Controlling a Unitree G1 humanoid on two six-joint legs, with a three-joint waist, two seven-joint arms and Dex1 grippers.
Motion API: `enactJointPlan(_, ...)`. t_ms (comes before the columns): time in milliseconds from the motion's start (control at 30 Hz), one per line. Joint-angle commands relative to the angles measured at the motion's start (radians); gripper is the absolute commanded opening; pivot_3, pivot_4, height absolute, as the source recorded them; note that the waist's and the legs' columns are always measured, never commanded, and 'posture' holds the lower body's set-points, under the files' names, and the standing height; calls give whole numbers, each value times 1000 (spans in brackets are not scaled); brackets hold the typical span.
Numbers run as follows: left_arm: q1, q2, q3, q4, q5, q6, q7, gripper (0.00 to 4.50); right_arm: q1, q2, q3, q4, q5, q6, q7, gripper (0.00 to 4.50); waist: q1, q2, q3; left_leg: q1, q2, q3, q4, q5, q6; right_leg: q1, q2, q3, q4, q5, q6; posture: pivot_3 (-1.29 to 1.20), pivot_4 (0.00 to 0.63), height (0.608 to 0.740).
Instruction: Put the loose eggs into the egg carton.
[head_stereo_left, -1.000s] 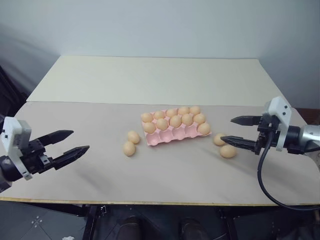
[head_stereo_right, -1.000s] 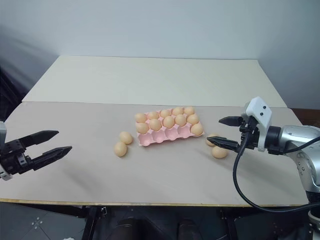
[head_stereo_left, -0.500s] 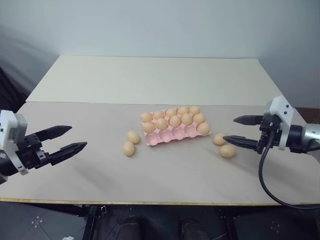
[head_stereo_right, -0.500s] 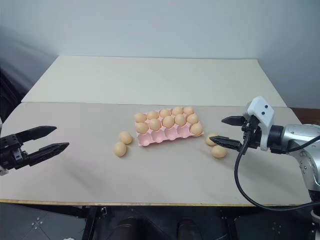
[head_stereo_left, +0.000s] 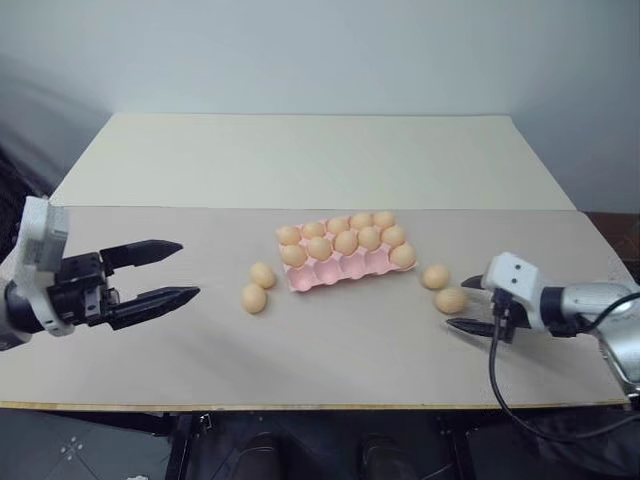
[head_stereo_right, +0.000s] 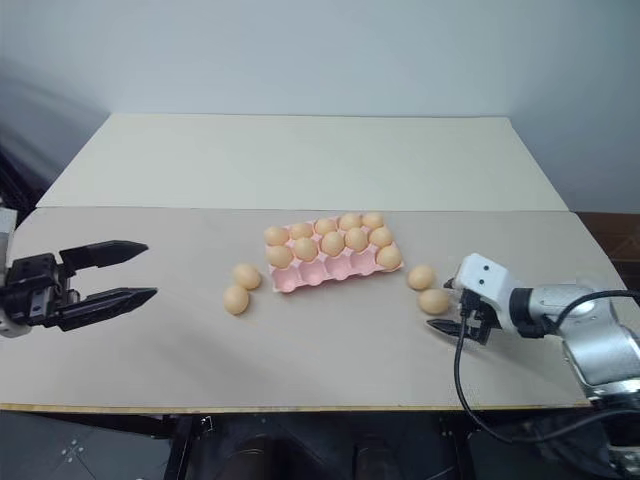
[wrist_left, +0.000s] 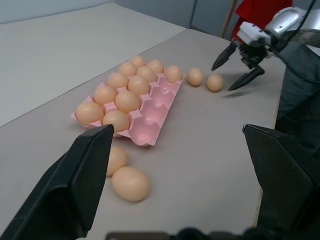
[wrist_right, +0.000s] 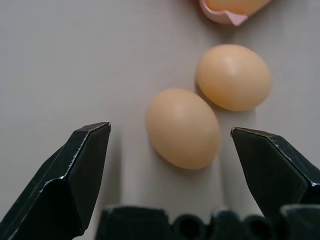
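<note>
Eggs: four loose ones lay on the table (head_stereo_left: 330, 370). Two sat together off the carton's (head_stereo_left: 345, 265) left end, the left pair (head_stereo_left: 258, 287). Two more sat off its right end, the far right egg (head_stereo_left: 434, 277) toward the right edge and the near right egg (head_stereo_left: 451, 300) just in front of it, the two touching or nearly so.

Carton sat mid-table, angled slightly to the edges. Ten eggs filled the two back rows. The front row of cups, facing the near edge, stood empty except for one egg at its right end, so there were as many free cups as loose eggs.

Right gripper (head_stereo_left: 472, 304) was low over the table by the right edge, fingers spread wide and holding nothing. In the right wrist view the near right egg (wrist_right: 183, 128) sat squarely between the two fingers (wrist_right: 80, 170), no contact visible. Judged: lined up to straddle this egg first because it is the closer one and stands clear on the gripper's side. The neighbouring egg (wrist_right: 234, 76) sat right behind it; a push forward could knock it toward the carton.

Left gripper (head_stereo_left: 168, 272) hovered above the table near the left edge, also spread and empty, pointed toward the left pair but well apart from them. Judged: waiting or staging for those two, which lie on its side.

No loose egg lifted yet.
</note>
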Motion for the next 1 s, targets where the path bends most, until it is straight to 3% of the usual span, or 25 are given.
enactJointPlan(33, -17, 19, 3, -8, -4, -13, -17, 4500, -45, 18, 12, 48, -52, -46, -17, 4471, 1, 0, 0, 0, 0, 1, 0, 0, 0, 0, 0, 0, 0, 0, 0, 0, 150, 740)
enactJointPlan(133, -9, 19, 8, -5, 6, -14, -23, 4500, -49, 31, 7, 64, -67, -77, -24, 3865, 4, 0, 0, 0, 0, 1, 0, 0, 0, 0, 0, 1, 0, 0, 0, 0, 150, 740)
enactJointPlan(300, 5, 12, 23, -10, 15, -13, -16, 4500, -17, 13, -43, -8, -22, -11, -6, 2205, 6, 0, 0, 1, 1, 2, 1, 0, 0, 0, 0, 1, 0, 0, 0, 0, 150, 740)
enactJointPlan(367, 13, 8, 41, -10, 14, -8, -10, 4500, 4, -7, -91, -92, 19, 44, 5, 1841, 6, 0, 0, 1, 1, 2, 1, 0, 0, 0, 0, 1, 0, 0, 0, 0, 150, 740)
enactJointPlan(500, 20, -2, 69, 1, 8, -9, 5, 4500, -27, -36, -150, -240, 117, 140, 40, 1841, 3, 0, 0, 0, 1, 2, 1, 0, 0, -1, 0, 2, 0, 0, 0, 0, 150, 740)
enactJointPlan(633, -48, -24, 59, 32, -23, 2, 68, 4500, -189, 51, -53, -253, 125, 206, -5, 1841, 0, 0, 0, 5, 2, 3, 0, 0, 0, 2, 2, 3, 1, 0, 0, 0, 150, 740)
enactJointPlan(833, -148, -59, 18, 57, -32, 10, 189, 4500, -443, 298, 184, 7, -68, 179, -130, 1841, 1, -1, 0, 2, 2, 4, 0, 0, 0, -1, 2, 4, 1, 0, 0, 0, 150, 740)
enactJointPlan(1000, -166, -50, 4, 67, -18, -5, 179, 4500, -499, 350, 253, 121, -164, 151, -165, 1841, 9, 0, 0, -4, 1, 4, 1, 1, -2, -4, 0, 3, 4, 0, 0, 0, 150, 740)
